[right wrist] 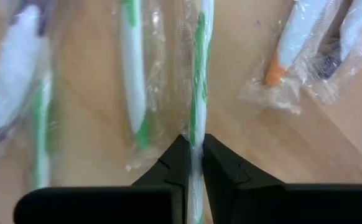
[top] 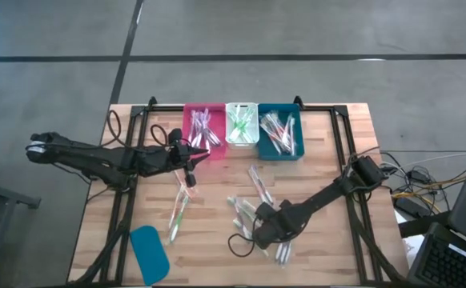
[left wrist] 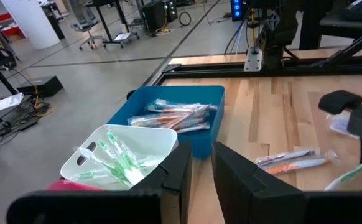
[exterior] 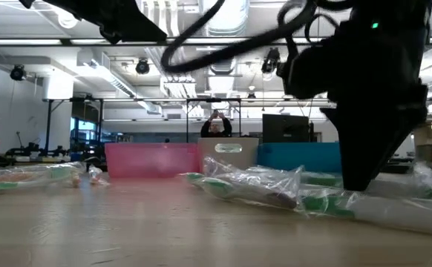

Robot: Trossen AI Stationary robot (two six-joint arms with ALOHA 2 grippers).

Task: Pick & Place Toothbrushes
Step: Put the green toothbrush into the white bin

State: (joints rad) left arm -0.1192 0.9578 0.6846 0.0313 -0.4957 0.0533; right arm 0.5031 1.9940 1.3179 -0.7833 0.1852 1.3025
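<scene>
Right wrist view: your right gripper [right wrist: 194,152] pinches green wrapped toothbrush [right wrist: 199,74] lying on table [right wrist: 231,137], among loose toothbrushes [top: 259,210]. High view: your left gripper [top: 188,154] hovers by pink bin [top: 203,127], fingers narrowly apart, nothing visibly held. White bin [top: 240,125], blue bin [top: 279,131] hold more.
</scene>
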